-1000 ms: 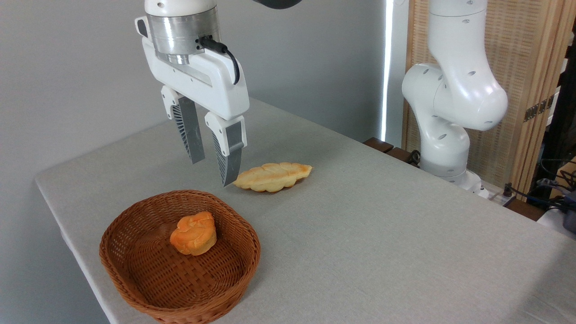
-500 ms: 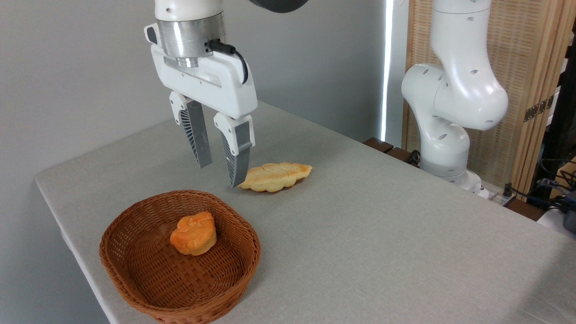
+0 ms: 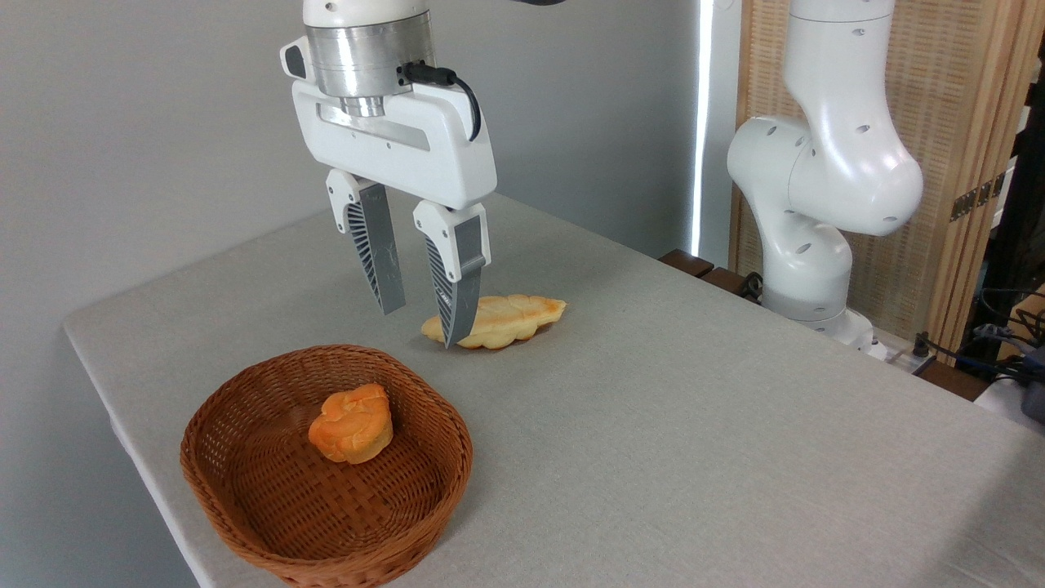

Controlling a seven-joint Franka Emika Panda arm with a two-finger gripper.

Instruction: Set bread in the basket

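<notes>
The bun [image 3: 351, 424] lies inside the basket [image 3: 245, 523], on the woven floor toward the far side, knotted top facing up and slightly tilted toward the camera. It touches nothing but the wicker beneath it. The basket sits at the near left corner of the bench [image 3: 694, 425], its rim close to the bench's left edge.

The end effector [image 3: 420, 322] hangs above the bench, behind the basket and to its right, fingers pointing down. The two ribbed grey fingers [image 3: 377, 253] are spread, with a clear gap between them, and nothing is held. The right-hand fingertip overlaps the left end of the pale loaf [image 3: 506, 320] in this view; contact cannot be judged, since the tip may be in front of the loaf rather than on it. The left finger ends higher and shows bare bench behind it.

The loaf lies flat on the bench, long axis running left to right, well apart from the basket.

A black cable [image 3: 449, 86] loops from the metal wrist collar down the side of the white housing. The arm's base [image 3: 808, 245] stands at the far right edge of the bench, in front of a slatted wooden screen [image 3: 955, 122].
</notes>
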